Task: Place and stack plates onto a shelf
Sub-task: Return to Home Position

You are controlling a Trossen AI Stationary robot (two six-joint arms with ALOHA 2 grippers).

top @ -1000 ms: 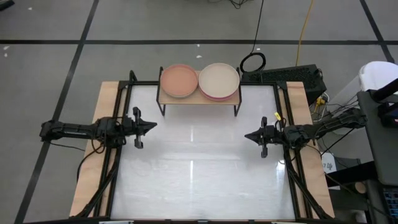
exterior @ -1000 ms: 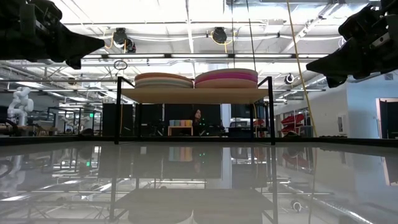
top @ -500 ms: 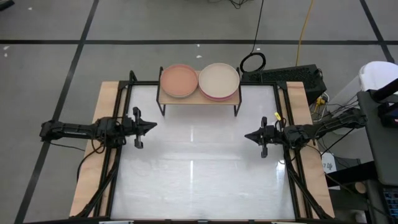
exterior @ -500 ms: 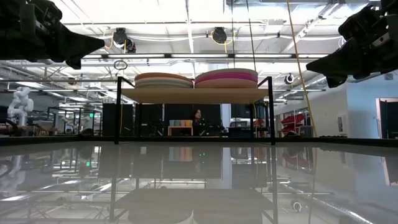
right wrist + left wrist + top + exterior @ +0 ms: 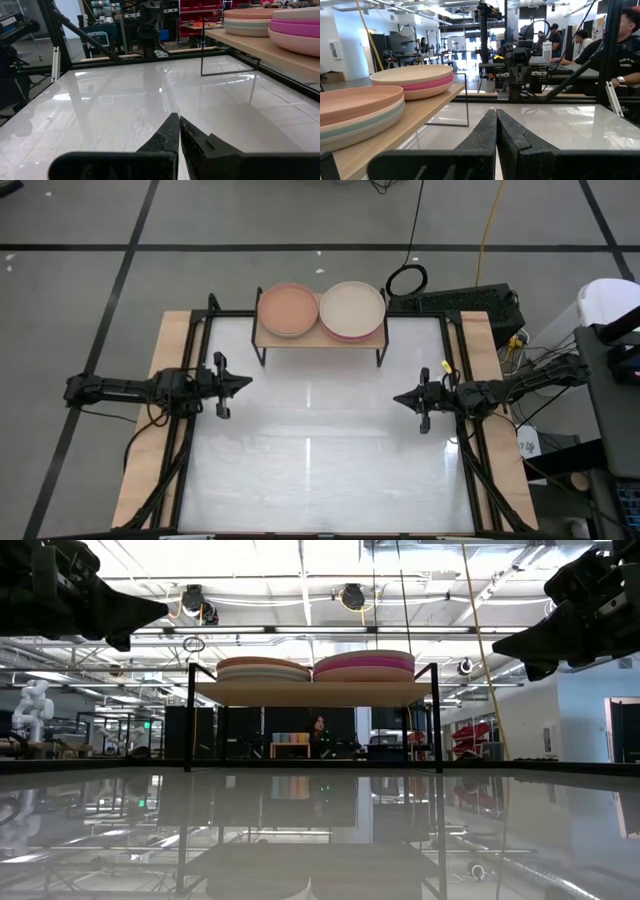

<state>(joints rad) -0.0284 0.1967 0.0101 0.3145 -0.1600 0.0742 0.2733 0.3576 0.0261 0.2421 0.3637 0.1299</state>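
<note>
Two stacks of plates rest on the shelf at the table's far edge. The left stack has a peach-orange plate on top, the right stack a pale beige plate over magenta ones. The low view shows both stacks, left and right, on the wooden top. My left gripper hovers shut over the table's left side. My right gripper hovers shut over the right side. Both point toward the table's middle, holding nothing.
The white glossy tabletop stretches between the arms. Black frame rails run along the left and right sides. A cable coil and dark equipment lie beyond the far right corner. People sit behind the table.
</note>
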